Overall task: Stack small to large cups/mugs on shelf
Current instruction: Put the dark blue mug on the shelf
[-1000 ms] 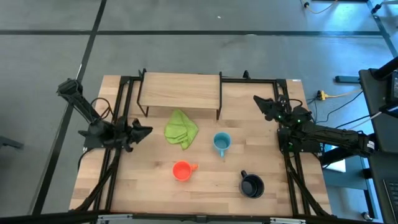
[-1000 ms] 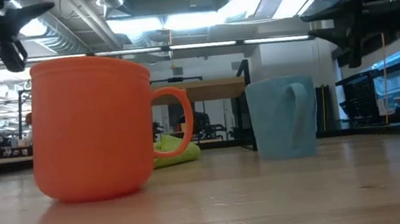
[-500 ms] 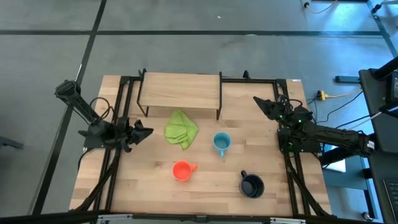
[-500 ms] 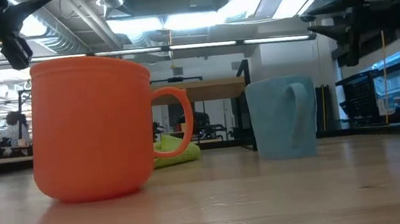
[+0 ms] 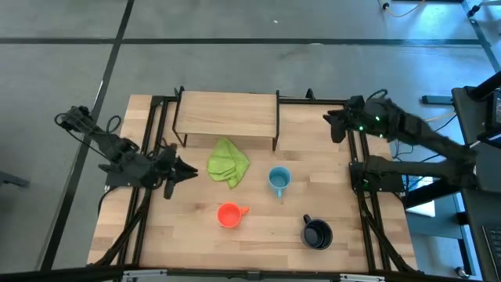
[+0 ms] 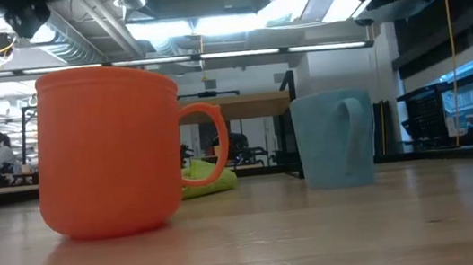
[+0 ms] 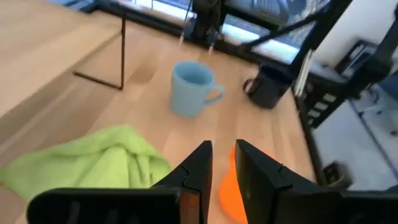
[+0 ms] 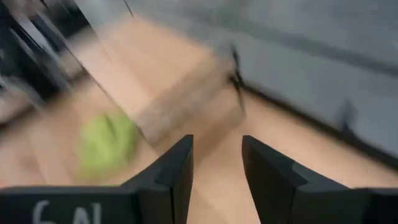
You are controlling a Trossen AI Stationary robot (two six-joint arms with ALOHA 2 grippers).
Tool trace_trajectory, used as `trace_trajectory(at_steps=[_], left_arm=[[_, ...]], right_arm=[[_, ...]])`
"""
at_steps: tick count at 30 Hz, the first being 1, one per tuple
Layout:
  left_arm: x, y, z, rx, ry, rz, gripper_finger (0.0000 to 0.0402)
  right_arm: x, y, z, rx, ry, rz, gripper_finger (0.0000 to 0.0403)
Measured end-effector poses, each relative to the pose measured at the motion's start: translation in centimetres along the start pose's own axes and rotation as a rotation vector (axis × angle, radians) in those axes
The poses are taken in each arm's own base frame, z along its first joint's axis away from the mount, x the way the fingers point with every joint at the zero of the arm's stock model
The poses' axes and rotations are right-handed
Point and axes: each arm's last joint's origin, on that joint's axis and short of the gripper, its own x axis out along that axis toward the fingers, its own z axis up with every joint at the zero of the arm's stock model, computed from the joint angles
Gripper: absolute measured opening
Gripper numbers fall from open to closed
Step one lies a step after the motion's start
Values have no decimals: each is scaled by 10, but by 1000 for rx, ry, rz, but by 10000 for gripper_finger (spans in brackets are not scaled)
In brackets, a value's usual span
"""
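Note:
Three mugs stand upright on their bases on the wooden tabletop. The orange mug (image 5: 228,215) is nearest, the light blue mug (image 5: 279,179) is mid-table, and the navy mug (image 5: 317,233) is near right. The shelf (image 5: 227,116) stands at the far edge on thin black legs. My left gripper (image 5: 184,170) hovers at the table's left, open by a narrow gap (image 7: 222,155). It points toward the mugs, with nothing between its fingers. My right gripper (image 5: 333,125) is raised at the far right, open (image 8: 216,155) and holding nothing.
A crumpled green cloth (image 5: 228,161) lies in front of the shelf, between my left gripper and the light blue mug. Black frame rails (image 5: 150,149) run along both table sides. Bare tabletop (image 5: 180,227) lies left of the orange mug.
Both arms have moved, mostly in the last half second. My right gripper has lifted high and leaves the top of the low view. My left gripper has tipped. The mugs and the cloth have stayed where they were.

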Motion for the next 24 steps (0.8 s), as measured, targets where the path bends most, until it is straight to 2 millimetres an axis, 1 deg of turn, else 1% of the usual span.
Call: trace_trajectory(at_steps=[2,5,7,12,15,18,21,24], left_arm=[[0,1,1,-1,3,1,64],[4,3,-7,23,51,29,64],[9,5,-15,40,75,44,64],[17,9,-26,13,76,50,65],[21,10,-32,6,66,37,66],[26,12,-41,-2,62,16,61],[29,12,-47,-17,51,-17,53],[31,13,-52,-19,67,-40,45]], right_arm=[[-4,1,-1,-19,190,-78,138],[-10,2,-9,-15,430,-166,138],[-15,7,-14,7,528,-169,138],[-27,25,-29,95,682,-80,138],[-28,46,-39,85,734,-43,138],[-19,81,-53,29,764,-5,138],[-10,110,-79,-83,847,-84,138],[-9,133,-105,-130,887,-143,138]])
